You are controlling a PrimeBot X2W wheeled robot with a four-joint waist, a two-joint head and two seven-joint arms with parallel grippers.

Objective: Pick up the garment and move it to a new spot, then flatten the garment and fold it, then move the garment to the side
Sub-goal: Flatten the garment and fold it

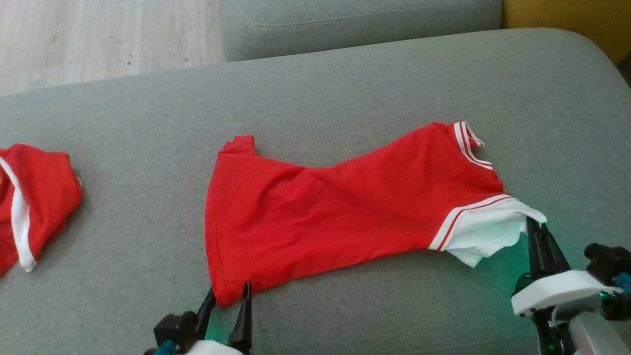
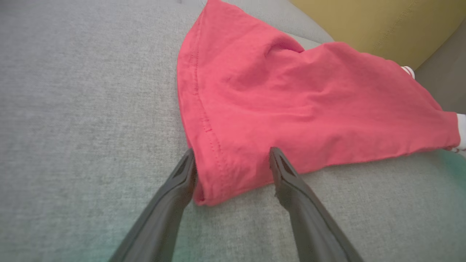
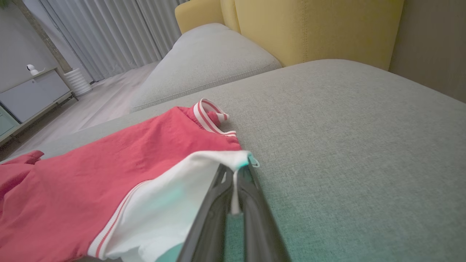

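Note:
The garment (image 1: 345, 207) is a red shirt with white sleeve and red-white trim, spread across the grey couch seat (image 1: 345, 84). Its hem corner (image 2: 218, 182) lies between the two fingers of my left gripper (image 1: 229, 296), which stands open around it at the near edge. At the lower right my right gripper (image 1: 535, 227) is shut on the white sleeve (image 1: 488, 231). In the right wrist view the sleeve's edge (image 3: 218, 160) is pinched between the closed fingers of the right gripper (image 3: 235, 171). The striped collar (image 3: 209, 116) lies beyond.
A second red and white garment (image 1: 34, 197) lies at the seat's left end. A grey cushion (image 1: 355, 19) stands behind, with pale wood floor (image 1: 98, 34) at the top left. A yellow backrest (image 3: 309, 25) rises at the right.

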